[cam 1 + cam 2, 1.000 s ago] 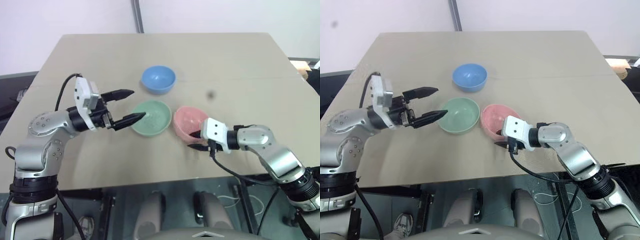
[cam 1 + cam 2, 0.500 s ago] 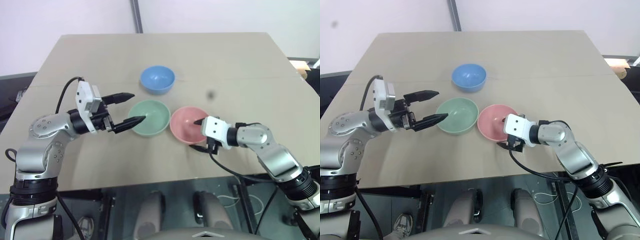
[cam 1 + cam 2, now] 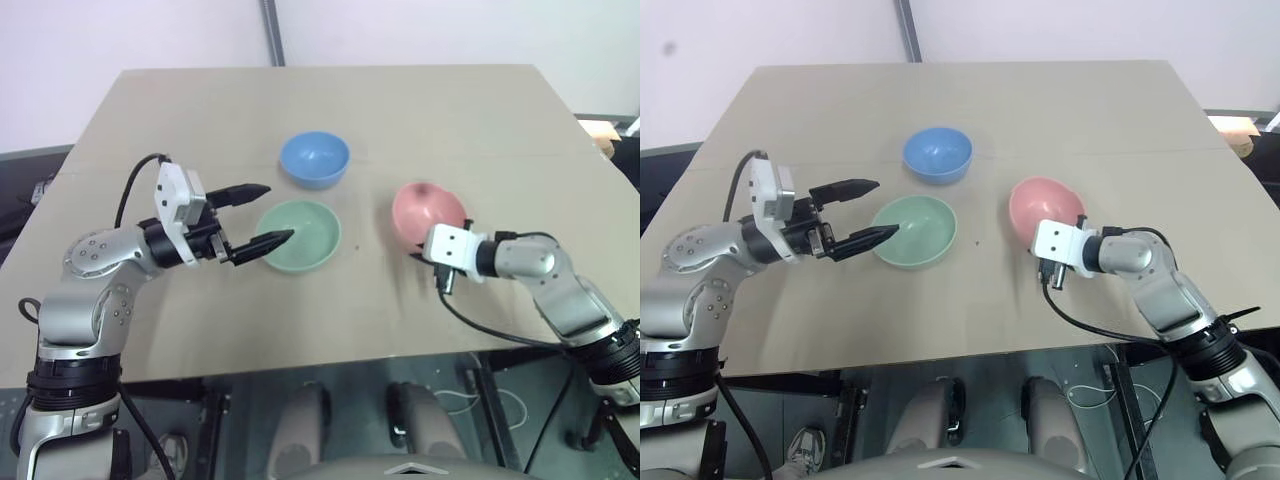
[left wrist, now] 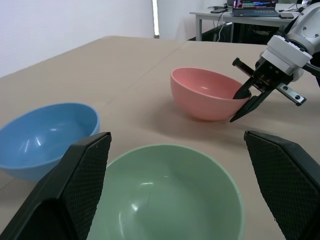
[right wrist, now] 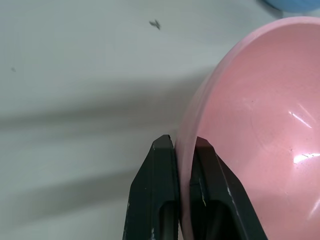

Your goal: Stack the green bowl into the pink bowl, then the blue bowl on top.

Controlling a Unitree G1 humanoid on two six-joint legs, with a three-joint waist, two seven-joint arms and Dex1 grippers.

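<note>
Currently the right gripper [image 5: 184,145] is clenched on the rim of the pink bowl [image 3: 428,209], one finger inside the wall, one outside, per the right wrist view. In the head views the pink bowl sits tilted, its opening turned toward the table's far-left side, well apart from the other two bowls; whether its base is clear of the table [image 3: 500,130] cannot be told. The green bowl [image 3: 300,236] rests upright on the table near the centre, w/ the blue bowl [image 3: 315,158] just behind it, apart, not touching. The left gripper [image 3: 262,214] is released, jaws wide, held level just beside the green bowl's near-left rim; one fingertip overlaps the rim in the head view, but contact cannot be confirmed. The left wrist view shows the green bowl between the two spread fingers. Step in hand, as judged: positioning the pink bowl as the stack base; no stacking done yet, so the task is at an early stage. Next move calls for: set the pink bowl down upright and flat, release it, then bring the left gripper onto the green bowl's rim w/ one finger inside, one outside, and close. Risk: the thin rim grip on a tilted smooth bowl may slip or let it rock on release. Approx. placement should leave room for the left arm to reach.
</note>
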